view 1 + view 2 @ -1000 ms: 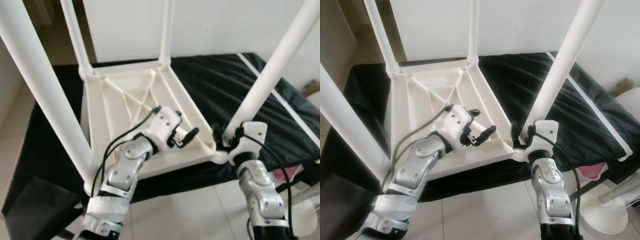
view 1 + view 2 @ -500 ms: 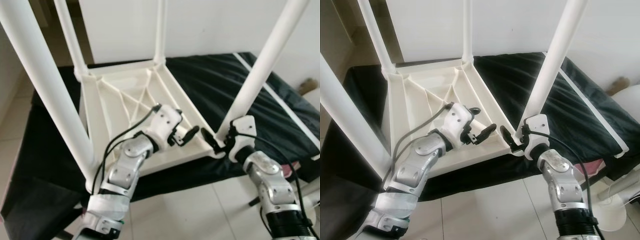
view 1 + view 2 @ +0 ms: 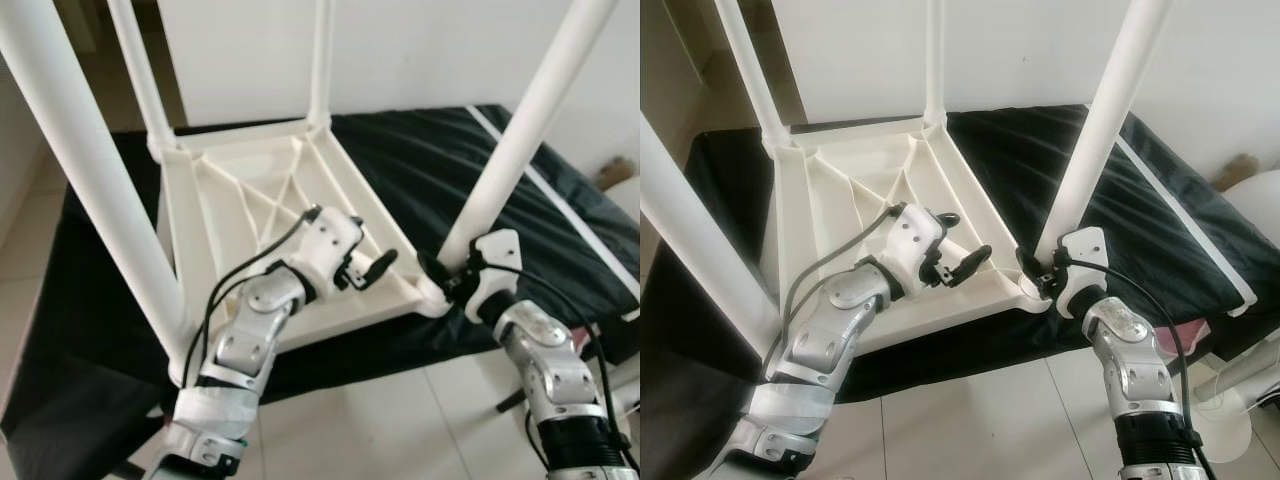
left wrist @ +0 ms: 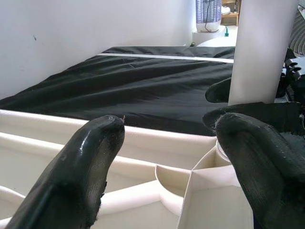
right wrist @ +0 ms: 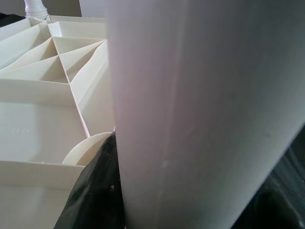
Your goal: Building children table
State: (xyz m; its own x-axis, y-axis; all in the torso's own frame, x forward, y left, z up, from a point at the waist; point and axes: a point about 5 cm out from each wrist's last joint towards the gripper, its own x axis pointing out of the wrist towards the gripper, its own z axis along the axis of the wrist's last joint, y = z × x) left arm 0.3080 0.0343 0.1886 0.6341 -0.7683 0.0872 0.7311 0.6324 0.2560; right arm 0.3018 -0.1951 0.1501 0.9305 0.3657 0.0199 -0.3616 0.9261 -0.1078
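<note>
Nearest us, our right gripper (image 3: 440, 272) grips the base of the near right leg (image 3: 520, 140) where it enters the corner socket of the upturned white table (image 3: 240, 200), its fingers closed around the leg. Half a second ago that gripper sat a little off the leg; now it presses against it. Our left gripper (image 3: 372, 268) hovers over the ribbed underside just beside that corner, fingers (image 4: 90, 162) spread apart and holding nothing, unchanged from before. The table lies upside down on a black sheet (image 3: 440, 160), its four legs pointing up. Beyond stands a white wall (image 3: 420, 50).
</note>
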